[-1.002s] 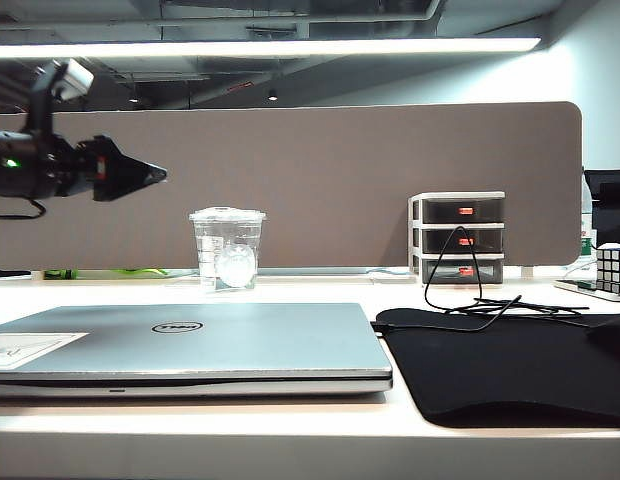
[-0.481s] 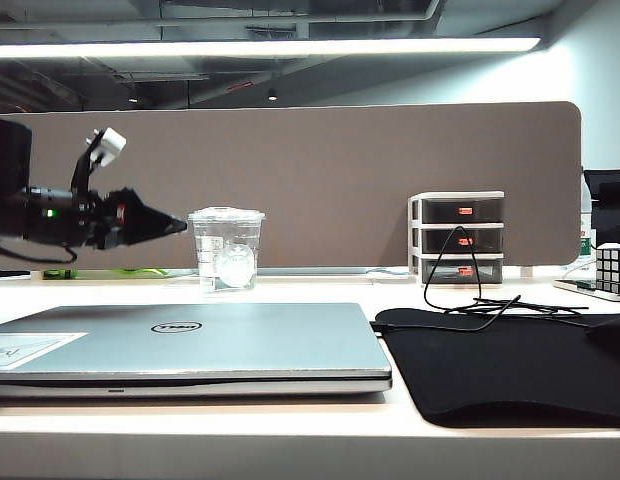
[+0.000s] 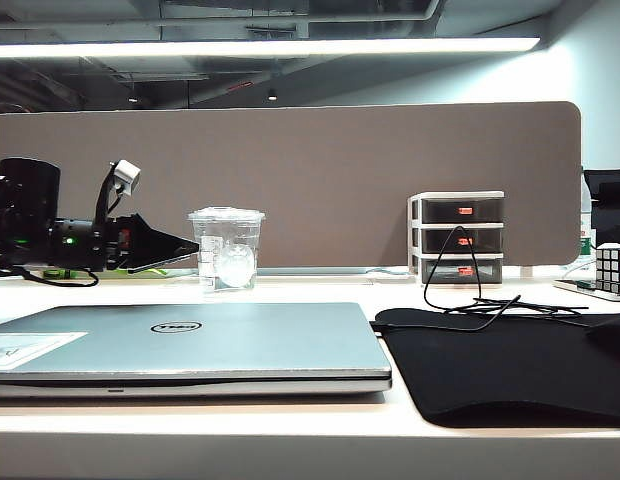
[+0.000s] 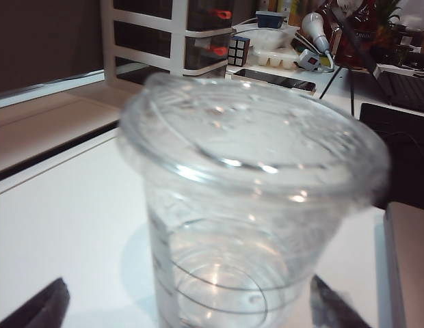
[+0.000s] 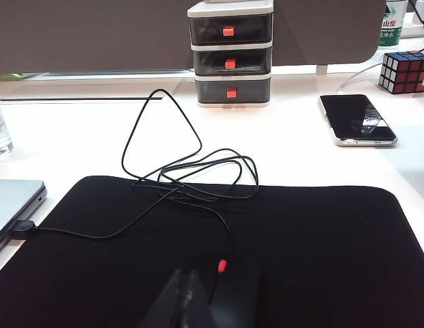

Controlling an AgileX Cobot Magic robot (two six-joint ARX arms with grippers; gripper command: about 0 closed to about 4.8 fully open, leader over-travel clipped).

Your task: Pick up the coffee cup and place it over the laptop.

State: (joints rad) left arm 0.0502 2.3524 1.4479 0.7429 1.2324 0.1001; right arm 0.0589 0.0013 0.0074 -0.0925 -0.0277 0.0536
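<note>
The left end effector [image 3: 190, 247] is reaching level toward the coffee cup [image 3: 227, 248], fingers [image 4: 37, 309] spread wide (nothing held); the right end effector [image 5: 198, 301] is hanging over the black mat [image 5: 321, 239], opening unclear.

Legible marking is scarce. The laptop [image 3: 190, 345], lying shut at lower left of the exterior view, carries a round dark Dell logo [image 3: 176, 327] on its lid. A bottle [image 5: 396, 20] at the upper right corner of the right wrist view bears a green label with Chinese characters, two reading "山泉". Printed marks on the coffee cup [image 3: 227, 250] and the laptop's white corner sticker [image 3: 25, 350] are too small to read.
</note>
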